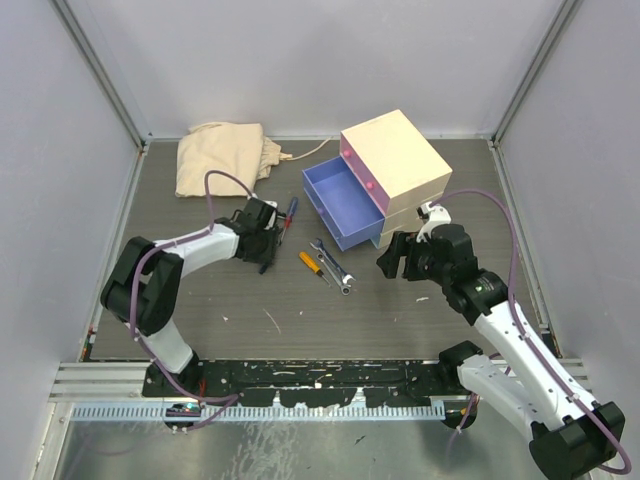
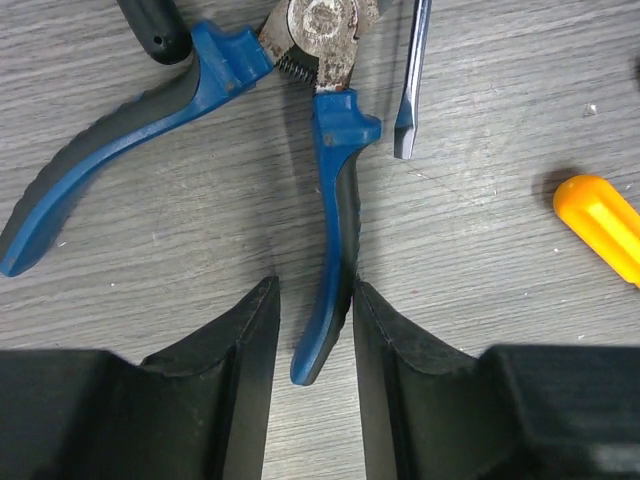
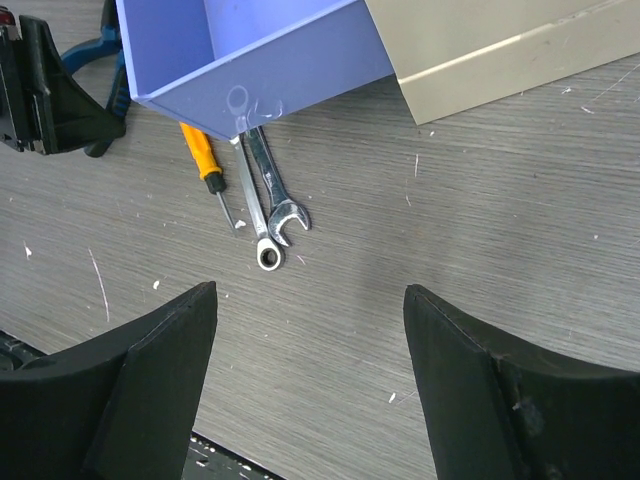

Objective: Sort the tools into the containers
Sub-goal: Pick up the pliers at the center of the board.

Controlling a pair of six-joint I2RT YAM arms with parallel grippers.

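The blue-handled pliers (image 2: 333,230) lie flat on the table with their handles spread. My left gripper (image 2: 315,284) straddles the right handle: the right finger touches it, and a gap remains at the left finger. A screwdriver tip (image 2: 405,125) and a black handle (image 2: 155,30) lie beside the pliers. The orange-handled screwdriver (image 1: 310,263) and two silver spanners (image 1: 335,266) lie mid-table, in front of the open blue drawer (image 1: 343,205). Above that drawer is a pink one (image 1: 357,170) in the cream chest (image 1: 395,160). My right gripper (image 3: 310,288) hovers open and empty near the spanners (image 3: 265,195).
A beige cloth (image 1: 225,155) lies bunched at the back left. Grey walls close in the table on both sides and at the back. The blue drawer's front corner (image 3: 240,100) is clear of the spanner ends and the orange screwdriver (image 3: 200,155).
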